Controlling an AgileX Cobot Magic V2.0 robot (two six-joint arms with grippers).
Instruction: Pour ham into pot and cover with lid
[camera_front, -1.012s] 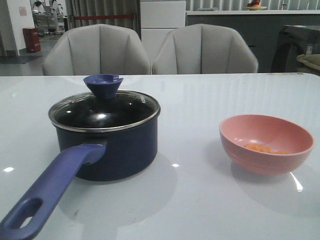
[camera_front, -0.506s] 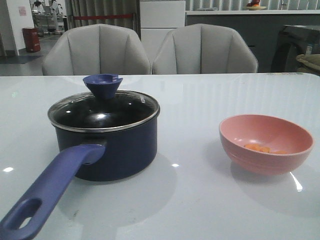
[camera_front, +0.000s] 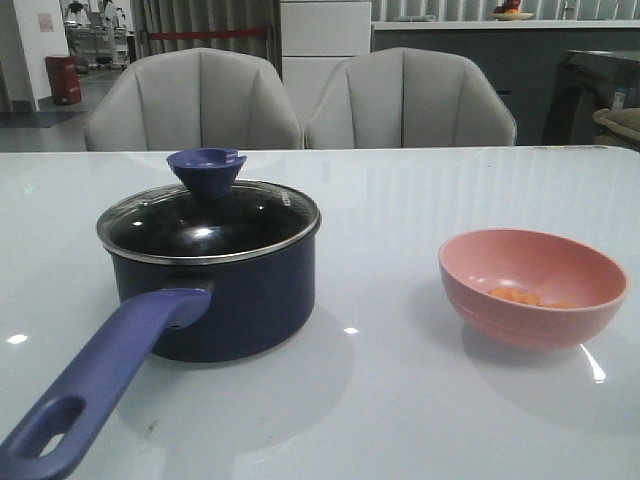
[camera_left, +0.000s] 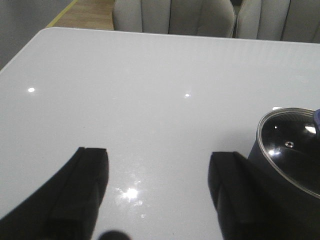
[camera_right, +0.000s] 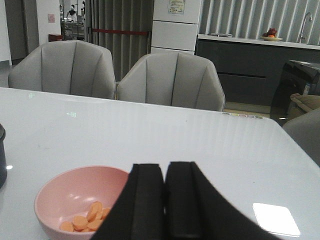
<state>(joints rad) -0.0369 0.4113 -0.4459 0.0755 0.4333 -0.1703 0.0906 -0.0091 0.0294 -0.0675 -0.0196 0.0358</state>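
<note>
Both grippers sit clear of the task items. Left gripper: fingers spread wide apart, nothing between them, bare white table showing through the gap. Right gripper: its two black fingers pressed flat together, nothing held.

Pot stands left of centre in the front view, navy body, long blue handle running to the lower left corner of the frame, oval hole at its end. Lid is seated on the pot, silver rim level with the pot's edge, blue funnel knob upright on top. In my left wrist view the lid and pot show at the lower right edge of the frame, just beside one finger; glass reflects ceiling lights.

Pink bowl rests at right of centre in the front view, well apart from the pot. Ham lies in the bowl's bottom as a small cluster of orange slices. Right wrist view shows the same bowl at lower left of the frame, slices piled toward the side nearest my fingers; the fingers overlap the bowl's rim in the picture, contact not determinable.

Two grey chairs stand behind the table's far edge.
</note>
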